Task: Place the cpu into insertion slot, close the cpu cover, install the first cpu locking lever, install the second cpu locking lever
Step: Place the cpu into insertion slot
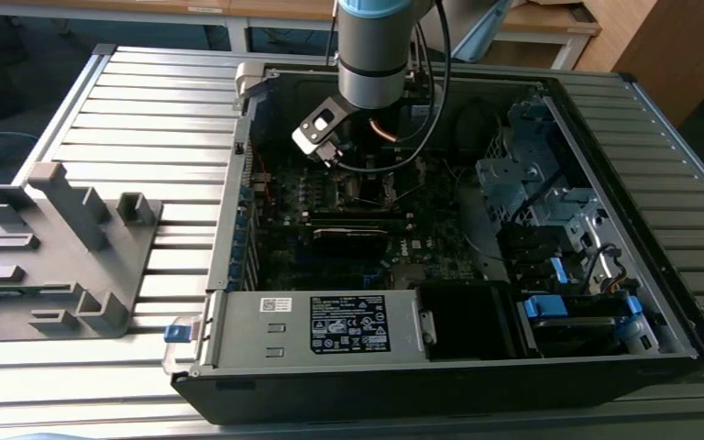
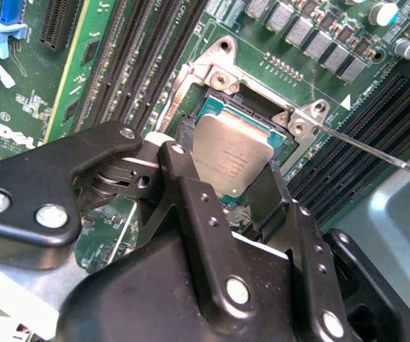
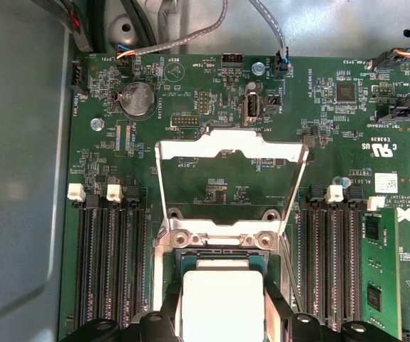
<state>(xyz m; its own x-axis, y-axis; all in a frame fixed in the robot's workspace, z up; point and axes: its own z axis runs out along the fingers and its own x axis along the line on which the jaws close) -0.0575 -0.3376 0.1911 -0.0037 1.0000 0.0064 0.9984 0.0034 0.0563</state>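
Cpu [image 2: 229, 153] is over the socket [image 2: 222, 107], w/ the gripper [image 2: 226, 187] clenched on its two edges; can't tell if it's seated. Cpu cover [image 3: 229, 142] stands open at the socket's hinge side and the lever rod [image 2: 376, 152] sticks out unlatched, so I judge step 1 of 4 is in hand, w/ cover + both levers left. Count: 1 cpu, 1 cover, 1 lever rod clearly seen, 1 gripper, all in 1 PC case [image 1: 389, 394] on the bench [image 1: 144, 101].

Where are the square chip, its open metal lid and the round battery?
cpu [image 2: 233, 160]: second wrist view, middle of metal top.
cpu cover [image 3: 180, 148]: first wrist view, frame's end bar.
round battery [image 3: 135, 97]: first wrist view, centre.
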